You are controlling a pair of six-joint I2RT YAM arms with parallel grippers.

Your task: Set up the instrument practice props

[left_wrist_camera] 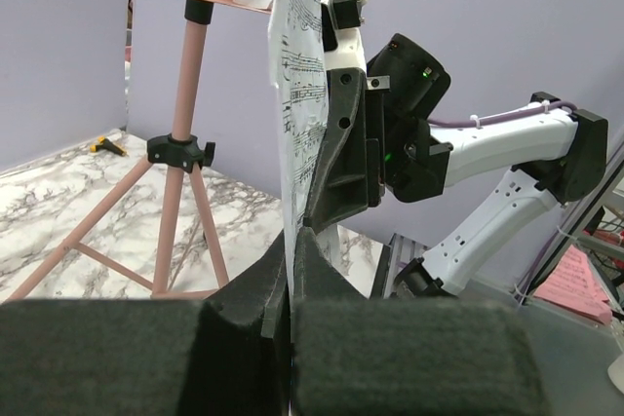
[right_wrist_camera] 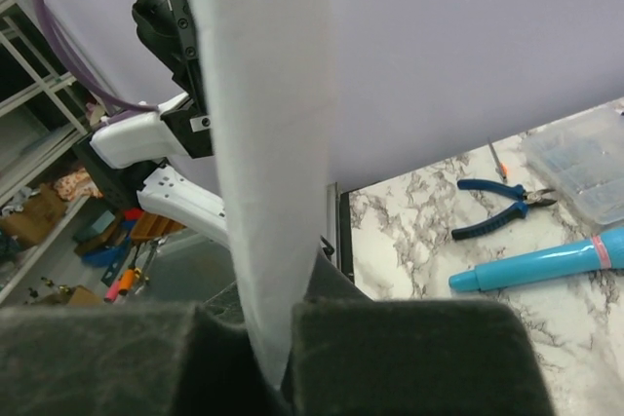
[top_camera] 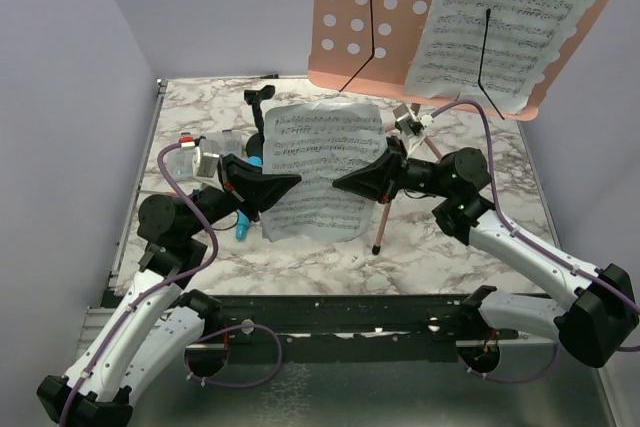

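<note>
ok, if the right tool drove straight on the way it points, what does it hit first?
The right tool would likely meet the left tool, facing it across the sheet-music page both clamp; depth is unclear.

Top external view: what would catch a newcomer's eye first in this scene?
A sheet-music page is held up in the middle, pinched between the left gripper and the right gripper. Behind it, the pink music stand rises at the far side, with a second page on its panel.
</note>
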